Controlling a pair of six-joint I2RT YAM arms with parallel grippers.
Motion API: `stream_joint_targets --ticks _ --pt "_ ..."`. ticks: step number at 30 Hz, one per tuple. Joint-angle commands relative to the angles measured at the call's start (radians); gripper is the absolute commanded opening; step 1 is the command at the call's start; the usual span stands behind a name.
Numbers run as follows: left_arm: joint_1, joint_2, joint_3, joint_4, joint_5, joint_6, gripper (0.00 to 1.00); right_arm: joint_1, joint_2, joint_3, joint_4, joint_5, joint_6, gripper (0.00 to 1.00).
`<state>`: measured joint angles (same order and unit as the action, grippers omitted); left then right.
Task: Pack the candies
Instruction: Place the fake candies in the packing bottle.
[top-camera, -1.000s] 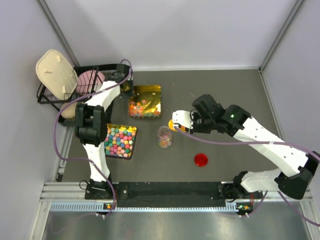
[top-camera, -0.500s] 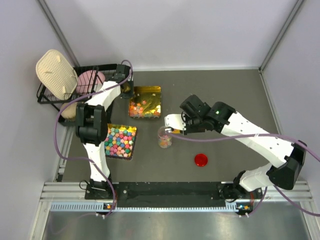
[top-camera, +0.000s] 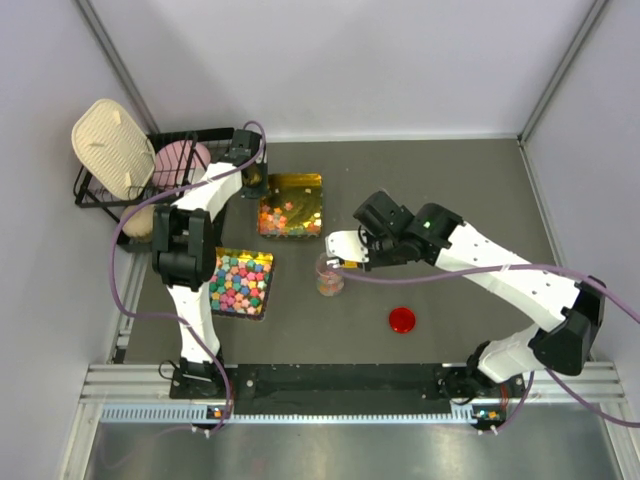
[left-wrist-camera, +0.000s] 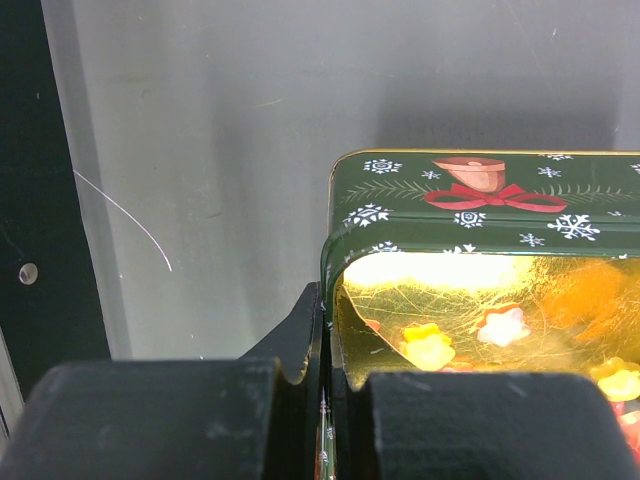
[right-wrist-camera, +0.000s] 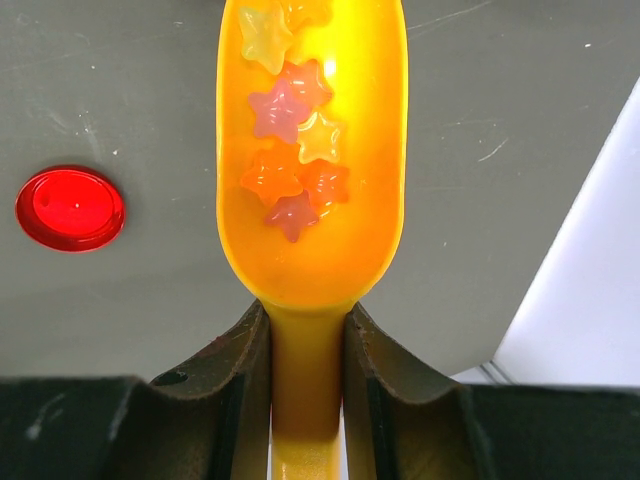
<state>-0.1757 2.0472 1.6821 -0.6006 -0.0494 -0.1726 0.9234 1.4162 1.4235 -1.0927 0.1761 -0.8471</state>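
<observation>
Clamped on the scoop (right-wrist-camera: 362, 205) of star candies (right-wrist-camera: 283, 106), the right jaws have swung left over the jar (top-camera: 329, 282) at mid-frame, so pouring looks next; left jaws pinch the tin (left-wrist-camera: 480, 190).

The scoop (right-wrist-camera: 340, 240) is glossy, translucent orange plastic; the candies (right-wrist-camera: 272, 108) look waxy. The tin (left-wrist-camera: 480, 190) is metal, mirror-gold inside, printed green outside. The tabletop (right-wrist-camera: 500, 80) is matt, scuffed grey.
</observation>
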Motion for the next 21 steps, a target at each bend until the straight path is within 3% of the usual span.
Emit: stream_joint_targets --ticks 1,21 --pt "0.005 -0.019 0.044 0.027 0.022 -0.01 0.0 0.028 0.01 0.055 0.01 0.045 -0.013 0.0" --pt "0.005 -0.024 0.044 0.028 0.025 -0.01 0.0 0.054 0.059 0.094 -0.024 0.105 -0.058 0.0"
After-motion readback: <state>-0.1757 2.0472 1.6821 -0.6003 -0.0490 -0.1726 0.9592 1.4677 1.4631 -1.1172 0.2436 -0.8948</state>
